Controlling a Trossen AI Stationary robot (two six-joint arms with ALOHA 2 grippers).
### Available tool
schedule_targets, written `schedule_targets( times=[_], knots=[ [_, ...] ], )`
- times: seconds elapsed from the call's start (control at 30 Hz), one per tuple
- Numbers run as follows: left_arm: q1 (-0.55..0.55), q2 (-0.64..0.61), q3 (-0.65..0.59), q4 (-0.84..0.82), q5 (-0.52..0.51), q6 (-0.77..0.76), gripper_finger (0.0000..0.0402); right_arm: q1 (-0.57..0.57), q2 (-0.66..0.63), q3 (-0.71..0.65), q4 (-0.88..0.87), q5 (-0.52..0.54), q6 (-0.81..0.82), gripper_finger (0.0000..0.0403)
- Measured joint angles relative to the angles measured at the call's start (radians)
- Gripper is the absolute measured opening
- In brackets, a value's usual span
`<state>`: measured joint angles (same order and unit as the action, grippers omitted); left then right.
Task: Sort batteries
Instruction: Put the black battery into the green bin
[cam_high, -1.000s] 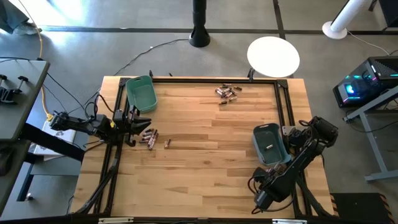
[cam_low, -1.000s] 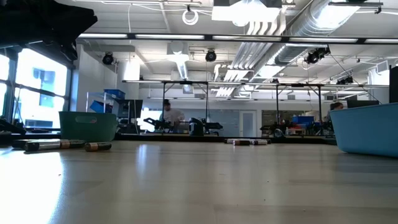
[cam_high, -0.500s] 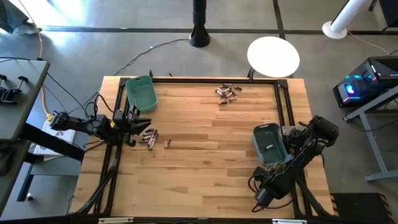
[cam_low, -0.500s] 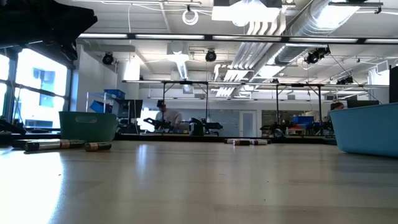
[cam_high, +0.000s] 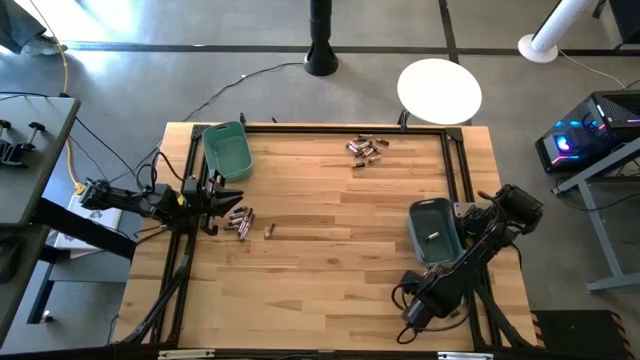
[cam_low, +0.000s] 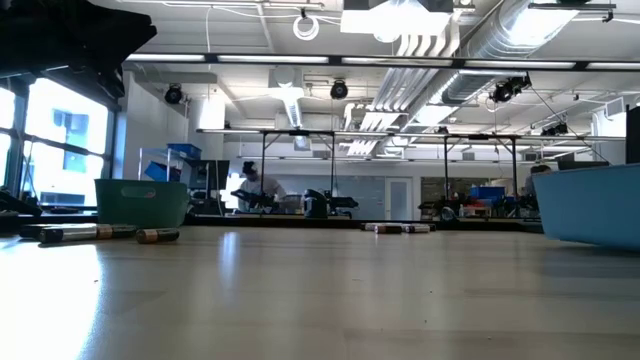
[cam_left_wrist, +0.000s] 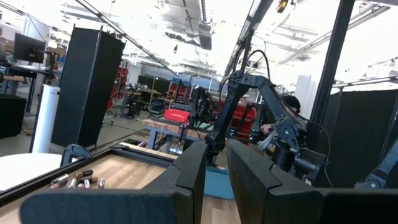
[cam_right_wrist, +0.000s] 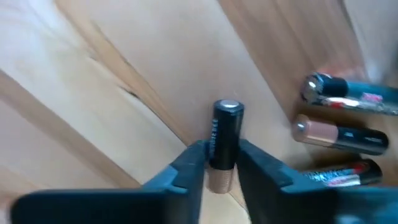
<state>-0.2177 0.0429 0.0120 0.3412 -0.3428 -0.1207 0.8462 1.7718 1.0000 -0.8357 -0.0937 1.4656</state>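
Over the wood: right gripper holds one cell

Between its closed fingers, the right gripper (cam_right_wrist: 221, 160) clamps a dark, copper-ended battery (cam_right_wrist: 224, 138) upright above the table (cam_right_wrist: 93, 93), with loose batteries (cam_right_wrist: 341, 133) just beside it. At the table's left edge, the left gripper (cam_left_wrist: 216, 163) shows a narrow gap between its fingers, empty.

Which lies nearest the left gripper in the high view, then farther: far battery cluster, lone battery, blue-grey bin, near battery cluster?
From the left gripper, at the table's left edge:
1. near battery cluster, right beside it.
2. lone battery, slightly farther in.
3. far battery cluster, by the far edge.
4. blue-grey bin, on the right side.
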Motion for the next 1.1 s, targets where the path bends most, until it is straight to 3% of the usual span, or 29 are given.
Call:
schedule_targets(
  times=[0.13, 0.4, 0.77, 0.87, 1.0, 1.1],
  knots=[
    [0.0, 0.0, 0.0, -0.004, 0.0, 0.0, 0.0058, -0.021, -0.002, 0.0, 0.031, 0.042, -0.042, 0.0019],
    [0.0, 0.0, 0.0, -0.006, 0.0, 0.0, 0.0058, -0.1, 0.005, 0.048, 0.124, 0.375, -0.218, 0.0023],
    [0.0, 0.0, 0.0, -0.001, 0.0, -0.009, 0.0058, -0.152, 0.005, 0.145, 0.012, 0.401, -0.397, 0.002],
    [0.0, 0.0, 0.0, 0.004, 0.0, 0.039, 0.0058, -0.153, 0.003, 0.211, -0.035, 0.538, -0.49, 0.002],
    [0.0, 0.005, 0.0, 0.032, 0.01, 0.096, 0.0058, -0.171, -0.036, 0.221, 0.023, 0.833, -0.671, 0.002],
    [0.0, 0.017, 0.001, 0.093, 0.064, 0.124, 0.0058, -0.23, -0.097, 0.155, 0.164, 0.886, -0.818, 0.002]
  ],
)
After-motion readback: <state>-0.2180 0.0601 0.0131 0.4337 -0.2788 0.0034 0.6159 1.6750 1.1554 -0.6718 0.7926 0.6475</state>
